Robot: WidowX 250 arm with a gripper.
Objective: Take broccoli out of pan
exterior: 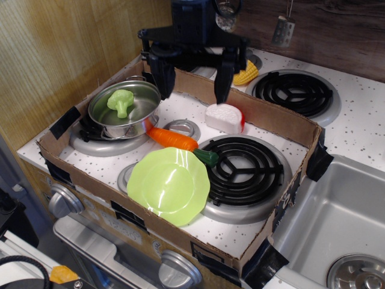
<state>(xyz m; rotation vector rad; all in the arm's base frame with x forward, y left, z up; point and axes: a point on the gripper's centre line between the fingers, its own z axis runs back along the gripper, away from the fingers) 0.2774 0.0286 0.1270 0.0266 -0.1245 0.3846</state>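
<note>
Gripper (194, 87) raised over the rear of the cardboard tray (283, 123), fingers (164, 81) spread wide and pointing down, nothing between them; left finger just above the far rim of the pan, right one over the tray's back wall, above the white-and-red piece (224, 117); no contact with anything.

Broccoli (121, 102) lying inside the pan (126, 110), head toward the rear, pale stem toward the front, resting on the shiny bottom; well apart from the gripper. Pan seated on the front-left burner (102, 143), near the tray's left wall; small handle visible at its back edge.

Carrot (174, 138) lying on the speckled stovetop (186, 111) just in front of the pan, orange body touching or nearly touching the pan's side, dark-green top (207, 158) pointing toward the black coil burner (240, 168); green plate (169, 185) just in front of the carrot, tilted, its edge overlapping that burner's rim.

Corn (246, 71) beyond the tray's back wall, beside the gripper's right finger; second coil burner (295, 91) behind to the right; sink (337, 223) at the right edge; metal grater-like item (282, 30) hanging on the dark back wall; stove knobs (63, 201) along the front.
</note>
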